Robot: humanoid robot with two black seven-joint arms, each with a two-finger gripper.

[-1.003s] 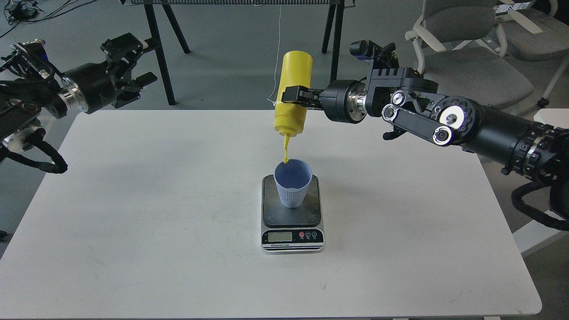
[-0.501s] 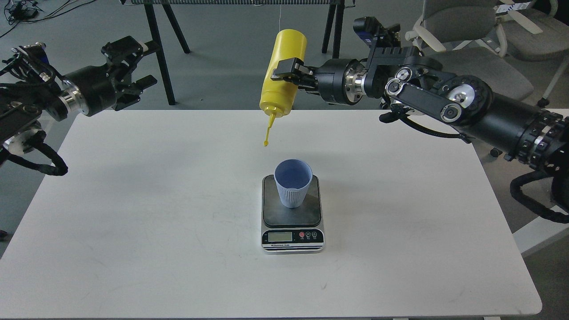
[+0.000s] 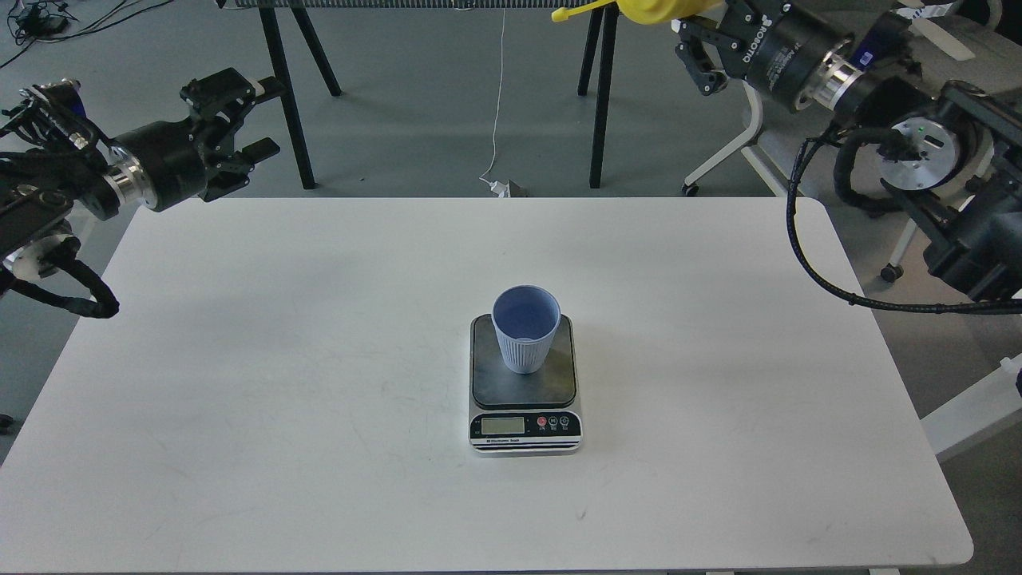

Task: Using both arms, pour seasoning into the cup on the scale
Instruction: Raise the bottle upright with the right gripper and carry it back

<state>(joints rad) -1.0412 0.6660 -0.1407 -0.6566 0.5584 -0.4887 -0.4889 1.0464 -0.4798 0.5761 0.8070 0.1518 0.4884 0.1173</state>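
cup (image 3: 525, 327) upright on the dark plate of the scale (image 3: 524, 403), near table (image 3: 319, 359) centre; scale display faces the camera. seasoning bottle (image 3: 651, 8) at the top edge of view, lying roughly sideways, nozzle pointing left, mostly cut off by the frame, high and well apart from the cup. right gripper (image 3: 693, 36) beside the bottle at the top edge; fingers wrap toward it, but the grasp itself is cropped, so cannot tell whether it is clamped. left gripper (image 3: 243, 120) held above the table's far left corner, fingers spread apart, holding nothing.
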